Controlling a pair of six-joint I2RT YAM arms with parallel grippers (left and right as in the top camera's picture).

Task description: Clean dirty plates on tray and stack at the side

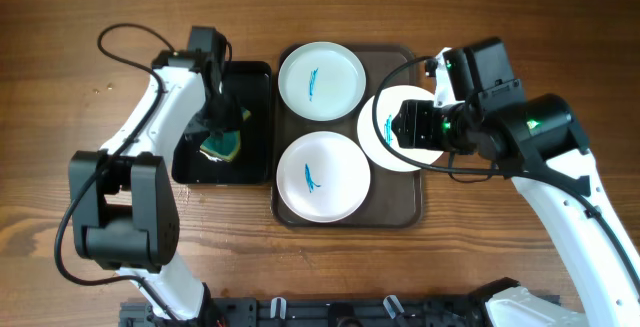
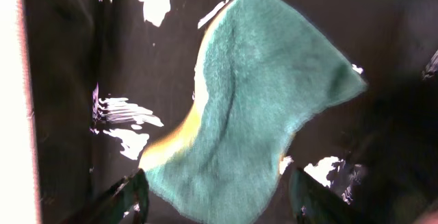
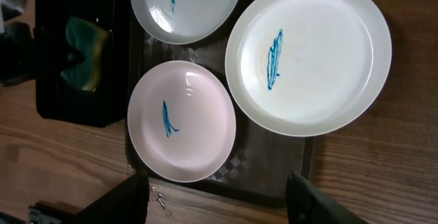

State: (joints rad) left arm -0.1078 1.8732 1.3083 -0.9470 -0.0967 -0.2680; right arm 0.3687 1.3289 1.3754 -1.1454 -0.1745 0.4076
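The left gripper, jaws apart, straddled the green-and-yellow sponge in the black rectangular bin, likely to grab it. The right gripper, jaws apart, hovered over three blue-smeared white plates on the brown tray mid-frame.

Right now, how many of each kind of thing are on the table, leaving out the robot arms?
Plates: 3
Brown tray: 1
Black bin: 1
Sponge: 1
Total: 6
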